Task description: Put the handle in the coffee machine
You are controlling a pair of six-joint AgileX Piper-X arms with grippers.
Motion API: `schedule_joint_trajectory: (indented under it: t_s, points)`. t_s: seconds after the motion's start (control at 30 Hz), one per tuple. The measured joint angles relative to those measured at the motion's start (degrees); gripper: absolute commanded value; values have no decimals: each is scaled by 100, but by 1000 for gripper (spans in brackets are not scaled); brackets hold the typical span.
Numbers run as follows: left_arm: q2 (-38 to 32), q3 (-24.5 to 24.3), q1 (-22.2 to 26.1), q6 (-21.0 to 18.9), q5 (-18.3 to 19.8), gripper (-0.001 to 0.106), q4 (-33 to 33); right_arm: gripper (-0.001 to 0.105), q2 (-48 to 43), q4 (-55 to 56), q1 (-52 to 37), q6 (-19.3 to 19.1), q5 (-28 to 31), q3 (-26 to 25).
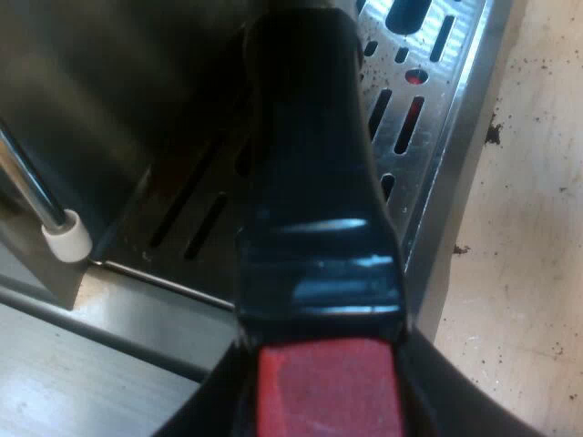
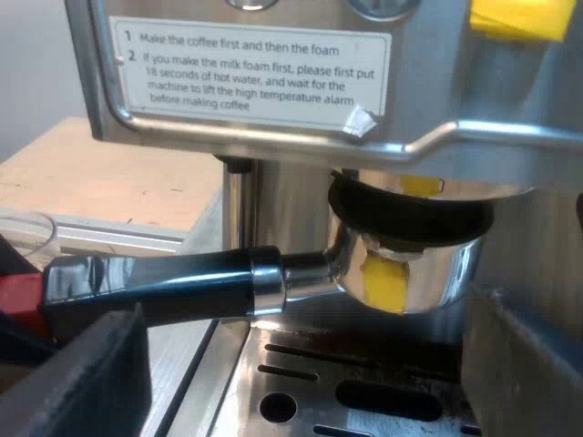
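My left pincer (image 1: 323, 408) gripping the holder (image 2: 182, 282) at red end, basket at machine (image 2: 273, 137) front (over drip tray (image 1: 455, 109)), my right pincer (image 2: 305, 364) wide

There was 1 espresso machine (image 2: 273, 118), w/ 1 slotted drip tray (image 1: 478, 100) and 1 steam wand (image 1: 36, 196) ending in 1 white tip (image 1: 66, 235). 1 metal holder (image 2: 410, 264) showed, w/ 1 dark handle (image 2: 155, 278) and 1 red end (image 1: 328, 387). 1 instruction label (image 2: 250, 77) carried 2 numbered lines. Yellow patches (image 2: 384, 282) came to 3: 1 on the holder's bowl, 1 just above it, 1 higher on the machine's front. 1 clear glass (image 2: 23, 228), rim only.
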Motion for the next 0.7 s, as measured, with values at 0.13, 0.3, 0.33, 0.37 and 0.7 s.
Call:
schedule_joint_trajectory:
  t_s: [0.13, 0.3, 0.33, 0.37, 0.7]
  points:
    - [0, 0, 0, 0, 0, 0, 0, 72, 0, 0, 0, 0, 0, 0]
    - [0, 0, 0, -15, 10, 0, -220, 72, 0, 0, 0, 0, 0, 0]
    - [0, 0, 0, -51, 17, 0, -264, 72, 0, 0, 0, 0, 0, 0]
    - [0, 0, 0, -164, 26, 0, -329, 72, 0, 0, 0, 0, 0, 0]
    - [0, 0, -155, -342, 164, 0, -595, 72, 0, 0, 0, 0, 0, 0]
